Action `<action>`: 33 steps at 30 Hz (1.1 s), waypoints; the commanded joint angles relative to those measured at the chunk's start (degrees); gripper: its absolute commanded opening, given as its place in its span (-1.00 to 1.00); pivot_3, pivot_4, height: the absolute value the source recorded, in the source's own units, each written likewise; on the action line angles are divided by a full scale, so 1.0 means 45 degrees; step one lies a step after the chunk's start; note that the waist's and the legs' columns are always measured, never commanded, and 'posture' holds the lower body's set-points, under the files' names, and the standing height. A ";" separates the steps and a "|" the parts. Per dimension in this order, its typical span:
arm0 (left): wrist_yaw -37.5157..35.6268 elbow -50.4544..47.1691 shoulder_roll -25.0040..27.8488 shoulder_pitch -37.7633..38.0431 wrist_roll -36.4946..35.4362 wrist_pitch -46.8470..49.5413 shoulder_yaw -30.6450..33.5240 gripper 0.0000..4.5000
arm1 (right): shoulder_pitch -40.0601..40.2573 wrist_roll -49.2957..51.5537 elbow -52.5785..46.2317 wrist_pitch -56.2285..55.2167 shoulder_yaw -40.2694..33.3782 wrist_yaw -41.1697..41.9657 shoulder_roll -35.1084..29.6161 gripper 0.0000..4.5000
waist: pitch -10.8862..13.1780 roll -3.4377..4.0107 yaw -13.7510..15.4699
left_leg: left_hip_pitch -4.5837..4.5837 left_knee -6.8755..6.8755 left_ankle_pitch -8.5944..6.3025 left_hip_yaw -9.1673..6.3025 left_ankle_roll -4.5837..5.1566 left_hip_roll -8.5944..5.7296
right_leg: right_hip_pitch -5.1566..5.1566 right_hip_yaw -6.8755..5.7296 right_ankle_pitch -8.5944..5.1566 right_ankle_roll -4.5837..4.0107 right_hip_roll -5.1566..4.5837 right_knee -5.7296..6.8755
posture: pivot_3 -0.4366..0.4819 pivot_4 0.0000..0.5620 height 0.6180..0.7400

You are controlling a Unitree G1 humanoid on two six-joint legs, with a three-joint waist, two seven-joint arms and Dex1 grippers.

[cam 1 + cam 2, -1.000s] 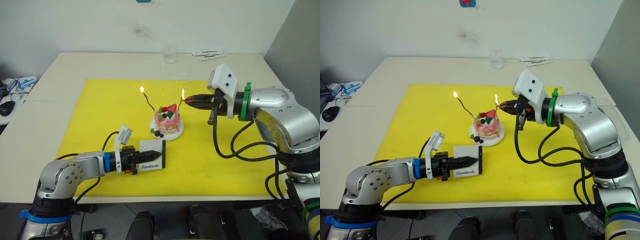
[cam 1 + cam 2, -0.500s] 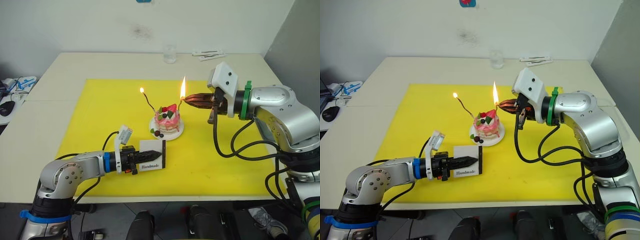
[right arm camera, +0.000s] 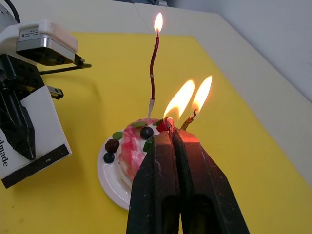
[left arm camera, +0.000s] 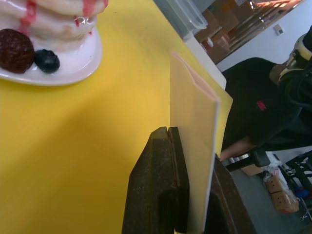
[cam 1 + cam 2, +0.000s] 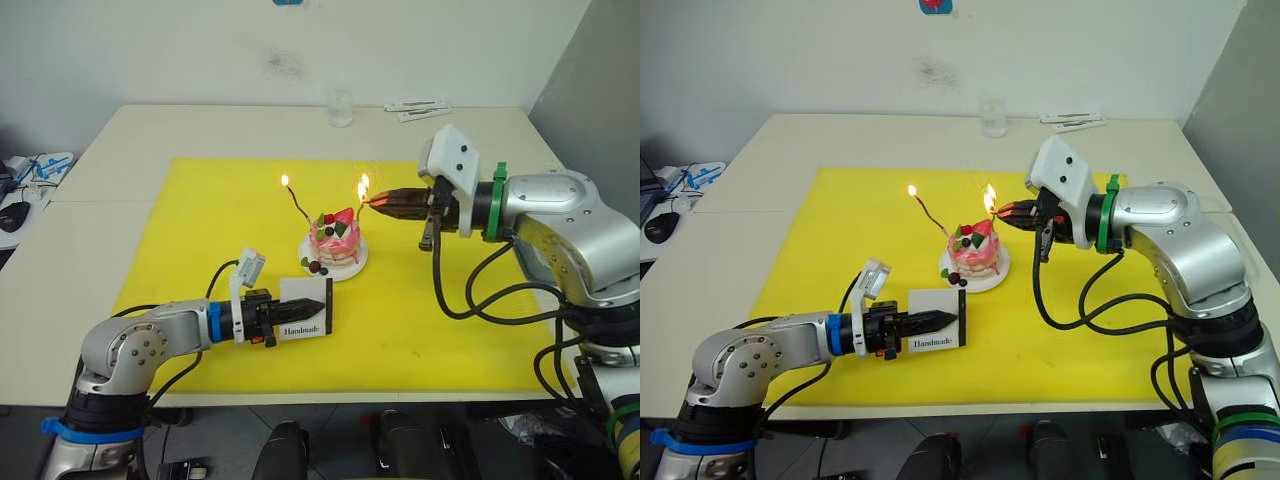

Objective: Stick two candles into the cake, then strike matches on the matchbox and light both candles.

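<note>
Right wrist view: our right fingers [image 3: 171,135] pinch the burning match [image 3: 168,123] beside the second candle [image 3: 189,119], newly alight, while left fingers [image 5: 318,305] clamp the matchbox [image 5: 303,310].

Pink cake [image 3: 136,146], 2 lit candles [image 3: 153,68], burning match [image 3: 169,123] in jaws

Bright even room light, soft shadows, candle flames [image 3: 158,22] glaring, left wrist foreground blurred, slight edge distortion

You see the yellow rectangular mat [image 5: 300,260] from above through both head eyes; the right wrist camera looks close along its fingers at the small round pink cake [image 3: 141,146].
</note>
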 commanded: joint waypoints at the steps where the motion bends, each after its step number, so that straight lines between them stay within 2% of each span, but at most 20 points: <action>1: 0.0056 -0.0175 -0.0097 -0.0248 -0.0428 0.0124 0.0298 -1.00 | 0.0164 0.0583 -0.0845 0.0419 -0.0774 -0.0012 -0.0397 -0.99 | 0.0000 0.0000 -0.0006 | 0.0000 0.0000 0.0000 0.0003 0.0000 0.0000 | 0.0000 0.0001 0.0000 0.0000 0.0000 0.0000 | -0.05 -0.47 1.00; 11: 0.0249 -0.0310 -0.0426 -0.0383 -0.0582 0.0300 0.0195 -1.00 | 0.1188 0.0529 -0.1378 0.0857 -0.1699 -0.1080 -0.1108 -0.99 | 0.0000 0.0000 -0.0004 | 0.0002 0.0001 0.0000 0.0002 0.0000 0.0000 | -0.0001 -0.0001 0.0000 0.0002 0.0001 0.0002 | -0.05 -0.47 1.00; 15: 0.0266 -0.0450 -0.0665 -0.0351 -0.0979 0.0544 0.0125 -1.00 | 0.2689 -0.0760 -0.1494 0.0533 -0.2556 -0.2651 -0.1734 -0.99 | 0.0000 -0.0001 0.0052 | -0.0011 0.0001 0.0000 0.0004 0.0000 -0.0002 | 0.0000 0.0000 0.0000 0.0002 -0.0002 -0.0008 | -0.05 -0.47 1.00; 21: 0.0806 -0.0767 -0.1435 -0.0357 -0.1895 0.0993 0.0015 -1.00 | 0.4655 -0.1987 -0.1156 -0.0103 -0.4013 -0.3916 -0.2321 -0.99 | 0.0000 0.0000 0.0035 | -0.0013 0.0001 0.0000 0.0018 0.0000 -0.0007 | -0.0003 0.0012 0.0001 0.0005 -0.0007 -0.0014 | -0.05 -0.47 1.00; 26: 0.1324 -0.0894 -0.2352 -0.0334 -0.2017 0.0960 -0.0595 -1.00 | 0.6404 -0.3694 0.0467 -0.1529 -0.5088 -0.5046 -0.2943 -0.99 | -0.0001 -0.0001 0.0040 | -0.0010 0.0012 0.0000 0.0021 0.0000 -0.0012 | 0.0008 0.0018 0.0008 0.0017 -0.0007 -0.0016 | -0.05 -0.47 1.00; 33: 0.1490 -0.0924 -0.2986 -0.0161 -0.1781 0.0695 -0.1088 -1.00 | 0.6412 -0.4930 0.3252 -0.2752 -0.5370 -0.6419 -0.2835 -0.99 | -0.0007 0.0010 -0.0046 | 0.0019 0.0011 0.0001 0.0057 0.0002 -0.0013 | 0.0007 0.0056 0.0014 0.0019 -0.0002 0.0003 | -0.05 -0.47 1.00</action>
